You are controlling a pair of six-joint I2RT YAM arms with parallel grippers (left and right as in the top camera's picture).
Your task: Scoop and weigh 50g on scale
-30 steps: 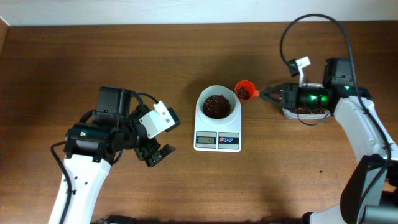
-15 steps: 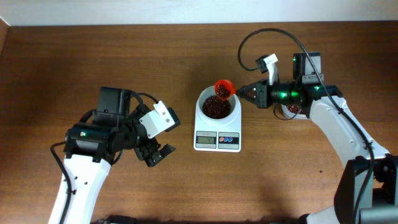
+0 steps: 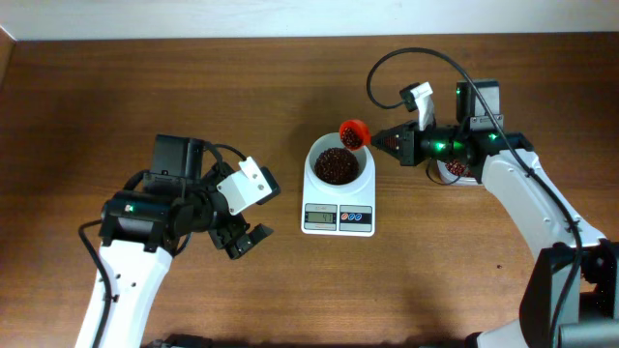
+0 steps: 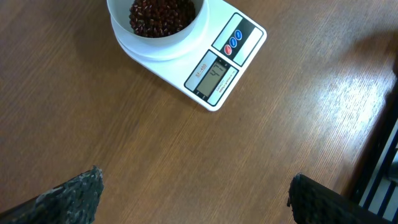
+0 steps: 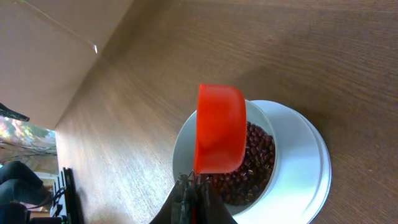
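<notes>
1. Nearer arm: right gripper (image 3: pixel 379 140) clamped on scoop (image 3: pixel 353 132), long axis left-right, cup just left of the jaws, over bowl's (image 3: pixel 311 155) far-right rim.
2. In bowl on scale (image 3: pixel 338 218): beans (image 3: pixel 336 165); left gripper (image 3: pixel 247 242) wide, empty, well apart.
3. Right wrist shows scoop tipped sideways; left wrist shows display (image 4: pixel 211 74), digits unreadable.

Prob. a robotics lab or test bench, not a home kitchen: a left arm (image 3: pixel 126 242) and a right arm (image 3: pixel 527 198) are mounted at a bare wood-grain table (image 3: pixel 290 87), w/ a green LED (image 3: pixel 440 147) lit on the right one. A scale (image 3: pixel 338 218) w/ beans (image 3: pixel 336 166) and a red scoop (image 3: pixel 353 132) are set out as props. A plain pale wall (image 3: pixel 290 14) is seen at the far edge.
</notes>
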